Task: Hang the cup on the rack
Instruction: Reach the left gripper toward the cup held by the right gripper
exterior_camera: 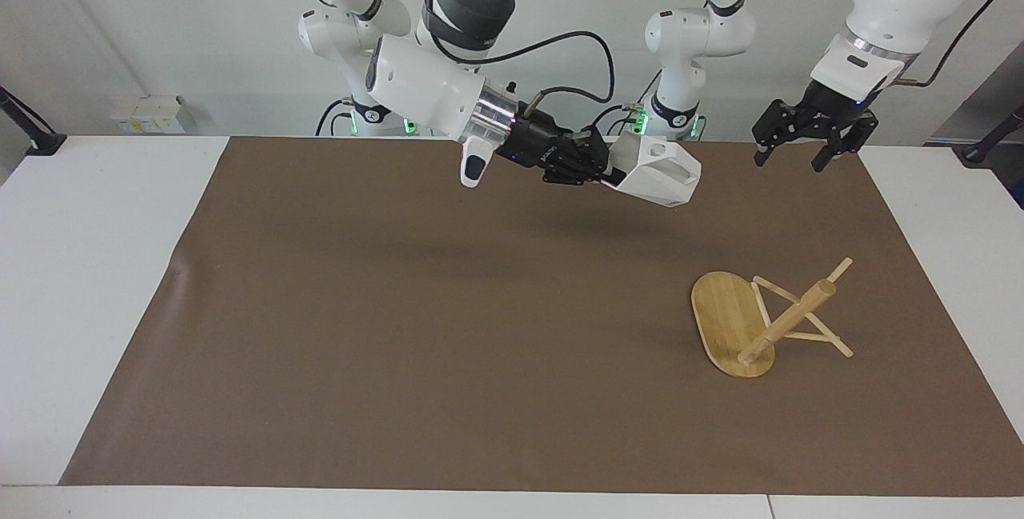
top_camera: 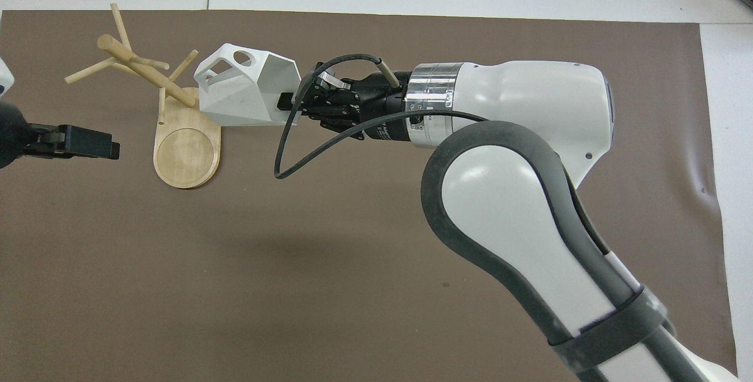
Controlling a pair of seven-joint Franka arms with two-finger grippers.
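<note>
The white faceted cup [exterior_camera: 660, 171] hangs in the air on its side, its pierced handle on top. My right gripper [exterior_camera: 612, 175] is shut on the cup's rim and holds it well above the brown mat. The bamboo rack [exterior_camera: 788, 319] stands on its oval base [exterior_camera: 724, 315] toward the left arm's end, apart from the cup. In the overhead view the cup [top_camera: 241, 96] overlaps the edge of the rack's base [top_camera: 188, 152], beside the pegs [top_camera: 147, 73]; the right gripper [top_camera: 288, 108] shows there too. My left gripper [exterior_camera: 788, 153] hangs open and empty in the air at its own end; it also shows in the overhead view [top_camera: 88, 143].
A brown mat [exterior_camera: 400, 327] covers most of the white table [exterior_camera: 96, 263]. A black cable [top_camera: 294, 152] loops down from the right wrist.
</note>
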